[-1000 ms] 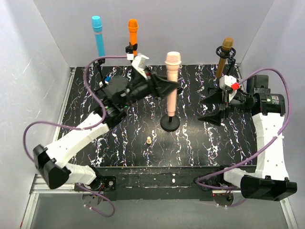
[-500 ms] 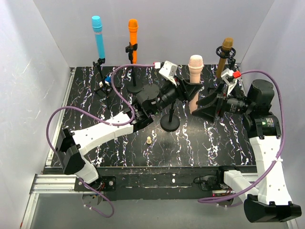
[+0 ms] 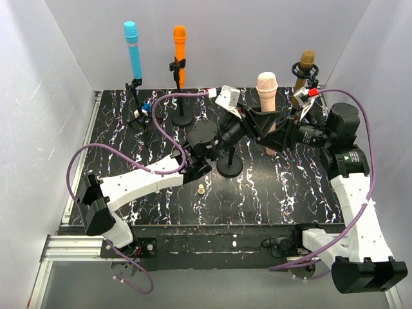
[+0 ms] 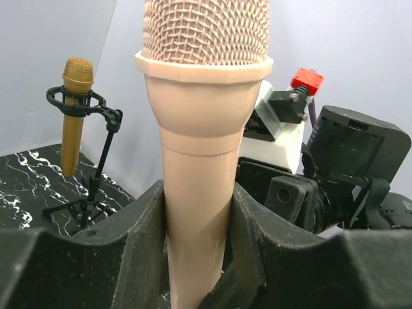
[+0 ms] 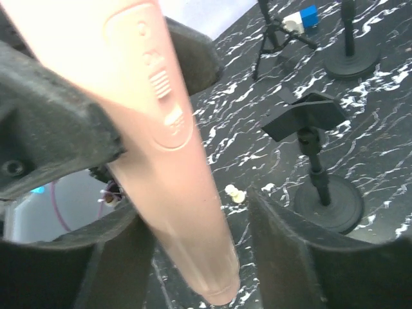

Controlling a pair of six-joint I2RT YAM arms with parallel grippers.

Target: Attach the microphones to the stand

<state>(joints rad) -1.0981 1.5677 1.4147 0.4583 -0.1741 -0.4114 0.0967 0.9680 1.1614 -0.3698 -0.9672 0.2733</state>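
Note:
My left gripper (image 3: 256, 120) (image 4: 196, 248) is shut on the pale pink microphone (image 3: 266, 94) (image 4: 201, 148) and holds it upright in the air, mesh head up. My right gripper (image 3: 275, 136) (image 5: 203, 257) stands open astride the microphone's lower end (image 5: 177, 167), with a gap showing at its right finger. The empty stand (image 3: 230, 166) (image 5: 320, 174) with its black clip stands just left of both grippers. The light blue (image 3: 133, 50), orange (image 3: 180, 50) and golden-brown (image 3: 304, 78) (image 4: 73, 119) microphones sit upright in their stands at the back.
A tiny beige peg (image 3: 201, 189) (image 5: 235, 193) lies on the black marbled table (image 3: 296, 193) in front of the empty stand. A small tripod stand with a blue and white block (image 5: 301, 18) is at the back left. White walls enclose three sides.
The left arm has carried the pink microphone rightward, off the empty stand. The right gripper has moved left around its lower end, and its jaws have narrowed.

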